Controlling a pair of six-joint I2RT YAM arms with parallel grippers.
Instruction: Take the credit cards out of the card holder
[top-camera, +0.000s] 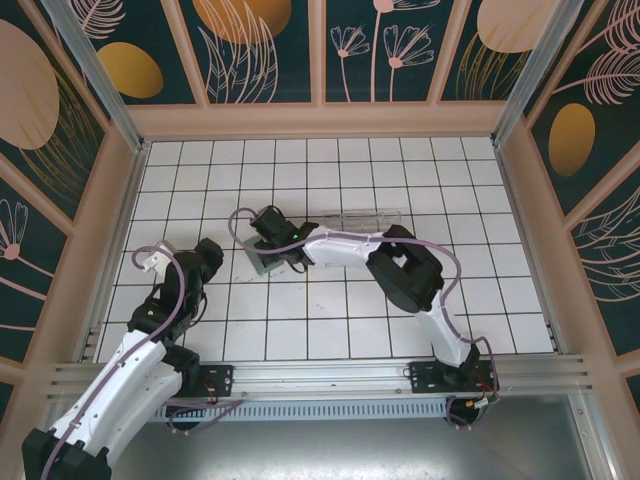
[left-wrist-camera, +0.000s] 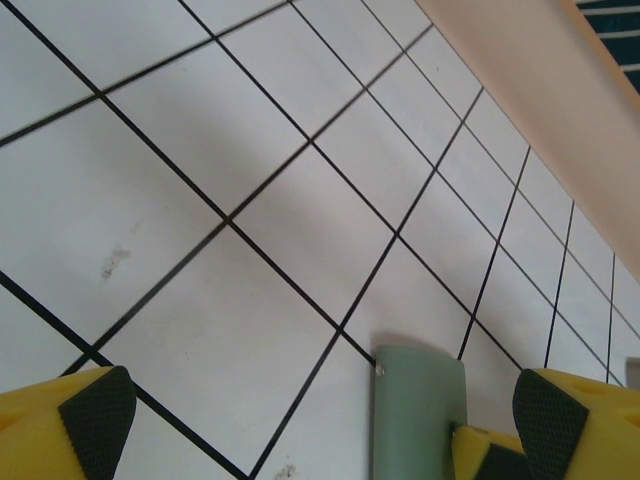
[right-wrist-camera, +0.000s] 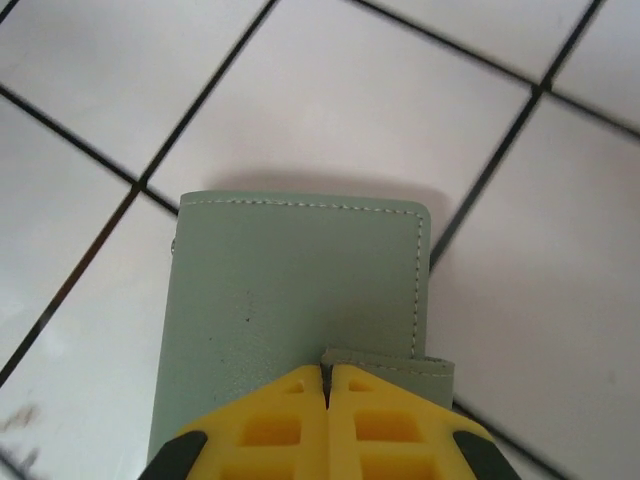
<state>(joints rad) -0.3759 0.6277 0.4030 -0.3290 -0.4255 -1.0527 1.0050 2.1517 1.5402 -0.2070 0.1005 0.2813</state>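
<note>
card holder (right-wrist-camera: 290, 290) near end hidden under right claw (right-wrist-camera: 328, 372), bottom cropped

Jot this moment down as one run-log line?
right hand: shut at tab of card holder | left hand: open, beside it | card holder: folded, flat on table

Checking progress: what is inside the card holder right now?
The card holder lies closed on the tiled table; only its grey-green cover and side tab show. Any cards inside are hidden.

White tiled table (top-camera: 330, 330) (black grid lines) sits inside dark floral-patterned walls (top-camera: 270, 50).
</note>
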